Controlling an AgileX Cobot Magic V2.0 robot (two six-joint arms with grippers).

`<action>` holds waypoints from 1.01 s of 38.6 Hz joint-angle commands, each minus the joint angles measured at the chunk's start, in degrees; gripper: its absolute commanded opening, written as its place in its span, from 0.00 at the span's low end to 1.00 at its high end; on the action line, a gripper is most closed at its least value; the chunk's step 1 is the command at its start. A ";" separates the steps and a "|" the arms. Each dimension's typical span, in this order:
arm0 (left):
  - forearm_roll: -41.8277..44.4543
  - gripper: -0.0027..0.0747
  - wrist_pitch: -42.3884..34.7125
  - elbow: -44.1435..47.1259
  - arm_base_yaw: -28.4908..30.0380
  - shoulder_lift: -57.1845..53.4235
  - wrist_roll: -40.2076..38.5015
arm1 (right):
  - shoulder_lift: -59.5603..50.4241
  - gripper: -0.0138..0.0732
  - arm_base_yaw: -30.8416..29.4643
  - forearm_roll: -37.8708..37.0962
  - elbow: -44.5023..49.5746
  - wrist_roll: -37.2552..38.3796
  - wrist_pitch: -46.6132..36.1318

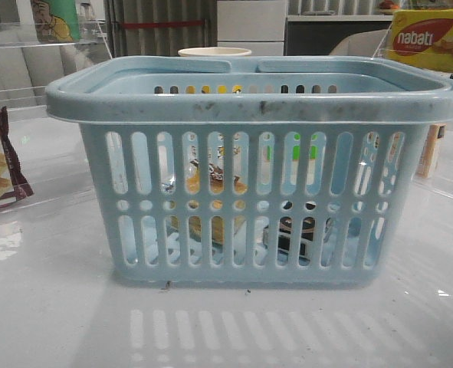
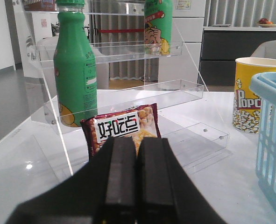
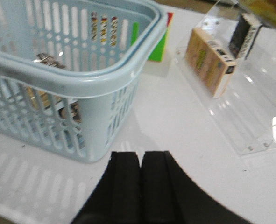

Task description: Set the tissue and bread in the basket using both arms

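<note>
The pale-blue basket (image 1: 257,100) fills the middle of the front view. Through its slots I see the bread (image 1: 211,192), golden yellow in a clear bag, at the left inside, and the dark tissue pack (image 1: 299,230) low at the right inside. The basket also shows in the right wrist view (image 3: 81,79) and at the edge of the left wrist view (image 2: 273,135). My left gripper (image 2: 137,142) is shut and empty, away from the basket and facing a shelf. My right gripper (image 3: 140,156) is shut and empty, just outside the basket's corner. Neither arm shows in the front view.
A maroon-edged cracker bag (image 2: 123,130) leans on a clear acrylic shelf (image 2: 128,46) with green bottles (image 2: 74,70). A yellow popcorn cup (image 2: 252,93) stands by the basket. Small boxes (image 3: 210,65) sit in a clear rack on the right. A yellow Nabati box (image 1: 429,38) is at the back right.
</note>
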 commanded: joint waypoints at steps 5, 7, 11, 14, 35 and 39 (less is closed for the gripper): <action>-0.31 0.15 -5.30 -0.03 -0.37 -0.92 -0.68 | -9.17 0.23 -7.76 1.15 9.87 -0.19 -17.98; -0.31 0.15 -5.30 -0.03 -0.37 -0.92 -0.68 | -11.47 0.23 -9.26 1.78 12.44 -0.19 -19.46; -0.31 0.15 -5.30 -0.03 -0.37 -0.92 -0.68 | -12.71 0.23 -11.45 2.14 16.19 -0.19 -23.26; -0.31 0.15 -5.30 -0.03 -0.37 -0.92 -0.68 | -12.88 0.23 -12.37 2.14 17.51 -0.19 -24.75; -0.31 0.15 -5.07 -0.03 -0.37 -0.92 -0.68 | -12.88 0.23 -12.41 2.14 17.52 -0.19 -29.71; -0.31 0.15 -4.95 -0.03 -0.37 -0.92 -0.68 | -12.88 0.23 -12.41 2.14 17.52 -0.19 -29.71</action>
